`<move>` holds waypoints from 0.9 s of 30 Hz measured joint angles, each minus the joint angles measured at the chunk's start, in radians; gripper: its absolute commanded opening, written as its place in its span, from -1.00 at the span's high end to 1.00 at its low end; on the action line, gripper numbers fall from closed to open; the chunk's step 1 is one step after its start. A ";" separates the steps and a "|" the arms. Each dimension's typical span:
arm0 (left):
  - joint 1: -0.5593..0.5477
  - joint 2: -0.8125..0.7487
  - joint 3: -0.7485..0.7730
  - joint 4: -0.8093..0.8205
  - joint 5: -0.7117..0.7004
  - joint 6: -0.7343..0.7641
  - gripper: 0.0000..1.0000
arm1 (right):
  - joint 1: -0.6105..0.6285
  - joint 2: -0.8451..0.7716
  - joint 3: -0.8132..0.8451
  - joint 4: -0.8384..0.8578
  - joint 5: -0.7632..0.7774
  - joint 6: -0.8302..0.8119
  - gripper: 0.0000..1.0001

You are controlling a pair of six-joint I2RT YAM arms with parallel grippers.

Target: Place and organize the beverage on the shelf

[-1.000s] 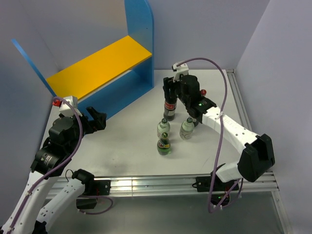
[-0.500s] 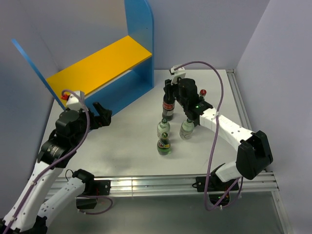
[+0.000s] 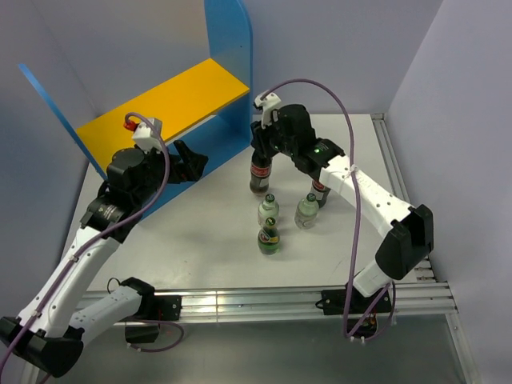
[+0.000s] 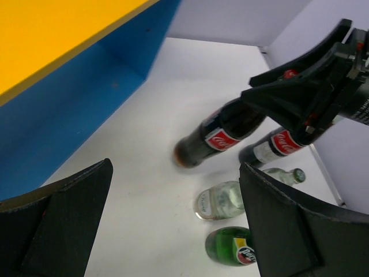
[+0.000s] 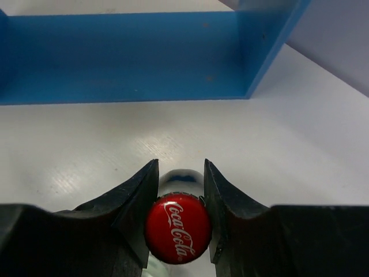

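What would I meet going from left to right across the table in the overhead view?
Left tool, open → cola bottle, gripped at the neck by the right tool → clear bottle on the right. The other small bottles overlap these, so they are left out.

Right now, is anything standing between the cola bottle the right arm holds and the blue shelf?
Nothing visible. The right end effector grips the cola bottle by its neck, and only bare table lies between it and the shelf. The small bottles stand on its near side.
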State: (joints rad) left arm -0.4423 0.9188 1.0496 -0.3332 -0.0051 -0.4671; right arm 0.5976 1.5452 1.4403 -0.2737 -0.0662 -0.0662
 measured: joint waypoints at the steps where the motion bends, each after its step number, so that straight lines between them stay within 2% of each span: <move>1: -0.001 0.010 0.000 0.025 0.021 0.002 -0.98 | 0.008 0.000 0.021 -0.016 -0.008 -0.004 1.00; 7: -0.043 0.063 0.000 0.181 0.126 0.026 -0.98 | 0.050 0.022 0.209 -0.161 -0.034 -0.014 1.00; 13: -0.195 0.086 -0.071 0.354 0.140 0.137 -0.99 | 0.127 0.063 0.448 -0.308 -0.037 -0.048 1.00; 19: -0.317 0.098 -0.166 0.465 0.074 0.247 -0.97 | 0.196 0.065 0.583 -0.460 -0.027 -0.064 1.00; 27: -0.440 0.120 -0.176 0.510 -0.058 0.349 -0.98 | 0.280 0.056 0.595 -0.551 0.037 -0.104 1.00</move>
State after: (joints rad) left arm -0.8822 1.0389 0.8734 0.1768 -0.0631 -0.1177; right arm 0.8780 1.6009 2.0357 -0.8246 -0.0288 -0.1703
